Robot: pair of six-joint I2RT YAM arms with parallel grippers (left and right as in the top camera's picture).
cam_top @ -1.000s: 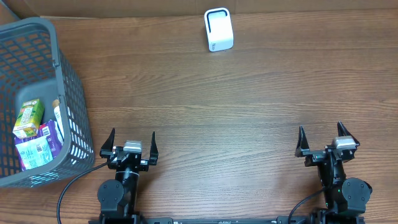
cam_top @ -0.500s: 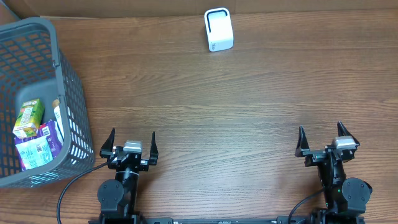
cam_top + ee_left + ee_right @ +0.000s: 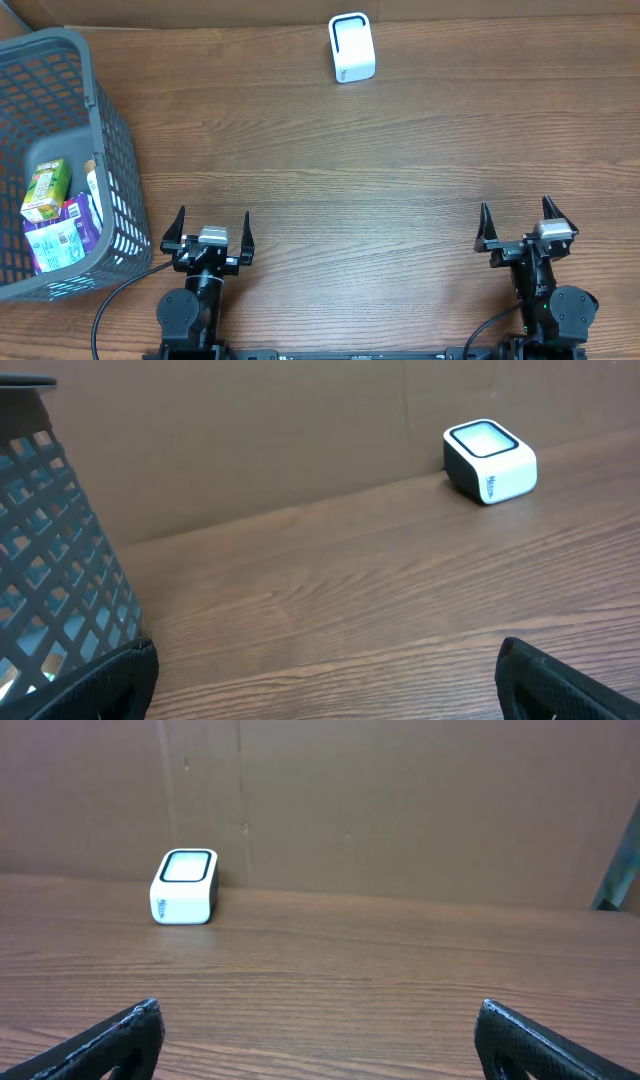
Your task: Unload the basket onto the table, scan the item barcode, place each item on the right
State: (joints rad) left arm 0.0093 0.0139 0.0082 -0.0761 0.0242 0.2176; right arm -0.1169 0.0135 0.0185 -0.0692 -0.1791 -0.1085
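Barely started, by the look of it — nothing picked, nothing scanned.

At the near edge of the table (image 3: 350, 170), toward the left: the left gripper (image 3: 213, 225), spread wide, empty, pointing at the far edge. Same from its own camera, with only the tips of the fingers (image 3: 100, 680) in the bottom corners and bare wood between. At the near edge toward the right: the right gripper (image 3: 517, 222), likewise spread wide and holding nothing, well apart from everything else.

At the left edge, running down to the near-left corner: the basket (image 3: 110, 150), grey mesh, just beside the left gripper. Inside, against the near wall: a green carton (image 3: 46, 190), a purple pack (image 3: 60, 240) showing a white label, and a sliver of a third item (image 3: 93, 190) along the right wall. Cannot tell which one is meant for scanning, nor read any barcode clearly from above.

At the far edge, about mid-table: the scanner (image 3: 351, 47), a small white box with a dark-rimmed window on top, standing alone and well apart from both grippers and from the basket.

Left to do, as judged from this layout: reach into the basket, most likely with the left, as the nearer one; close on one item; lift clear of the mesh wall; carry across to the far edge; turn the barcode toward the window and hold there. None of that under way — whole task ahead.
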